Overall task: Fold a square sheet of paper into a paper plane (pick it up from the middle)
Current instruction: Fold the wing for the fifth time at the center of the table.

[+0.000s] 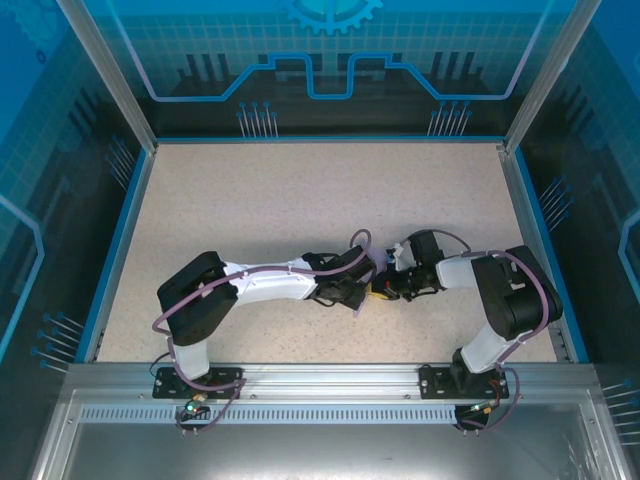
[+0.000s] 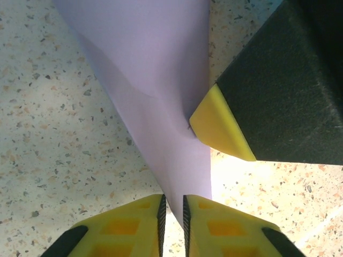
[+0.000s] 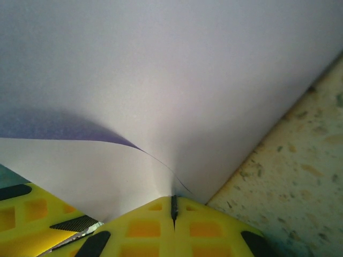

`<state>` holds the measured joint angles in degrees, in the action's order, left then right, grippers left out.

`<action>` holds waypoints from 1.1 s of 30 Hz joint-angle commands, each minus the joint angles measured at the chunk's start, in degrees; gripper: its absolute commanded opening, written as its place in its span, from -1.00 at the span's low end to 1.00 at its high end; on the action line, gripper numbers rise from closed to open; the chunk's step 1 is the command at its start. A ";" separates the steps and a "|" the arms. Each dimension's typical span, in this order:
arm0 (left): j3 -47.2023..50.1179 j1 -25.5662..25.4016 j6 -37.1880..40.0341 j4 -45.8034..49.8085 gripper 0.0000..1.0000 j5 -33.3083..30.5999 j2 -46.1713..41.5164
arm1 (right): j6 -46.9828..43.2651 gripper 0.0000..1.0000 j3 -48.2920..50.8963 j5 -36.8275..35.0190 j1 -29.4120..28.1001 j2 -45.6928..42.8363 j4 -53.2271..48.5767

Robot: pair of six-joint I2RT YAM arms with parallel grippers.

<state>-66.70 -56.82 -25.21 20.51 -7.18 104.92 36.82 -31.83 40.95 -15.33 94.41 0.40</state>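
The speckled beige worktop (image 1: 300,200) takes up most of the overhead view, with blue-lit glass walls on three sides. The left arm (image 1: 260,285) and the right arm (image 1: 500,290) both reach inward, and their wrists meet just right of centre in the near part of the worktop.

The lavender paper (image 2: 155,69) is between them at that meeting spot. In the left wrist view it is broad at the top and narrows downward like a wedge, with a soft crease running across it and the worktop showing on both sides. In the right wrist view the paper (image 3: 177,80) spreads wide above the fingers, and one layer curls over another at the lower left.

The left end effector (image 2: 172,214) has its yellow fingers drawn close, with the narrow tip of the paper sitting in the thin gap between them. The right end effector (image 3: 173,206) has its fingers pressed together on the paper's edge. In the left wrist view, one of its yellow fingertips (image 2: 217,126) touches the right side of the wedge.
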 commanded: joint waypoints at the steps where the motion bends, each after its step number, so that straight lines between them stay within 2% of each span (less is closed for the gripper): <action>1: 0.22 0.45 -0.72 -0.59 -0.77 1.46 -1.30 | -0.79 -1.00 0.41 -4.09 -1.20 2.36 -2.71; 4: -1.07 0.47 -0.42 0.87 -0.93 1.20 -0.45 | -0.69 -1.00 0.46 -4.00 -1.24 2.04 -2.75; 8: -2.06 0.39 -0.22 1.54 -0.99 1.37 0.64 | -0.53 -1.00 0.57 -3.83 -1.21 2.32 -2.30; 23: -4.31 0.30 0.32 2.21 -0.99 2.94 3.92 | 0.19 -1.00 1.84 -2.55 -1.04 2.19 0.07; 33: -3.96 0.33 -0.60 -0.69 -0.98 4.82 4.85 | 0.35 -1.00 2.13 -1.83 -0.80 2.19 1.09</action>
<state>-69.32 -56.77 -25.56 20.47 -4.16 108.77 37.08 -31.40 41.39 -15.33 94.41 1.48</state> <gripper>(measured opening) 0.045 0.042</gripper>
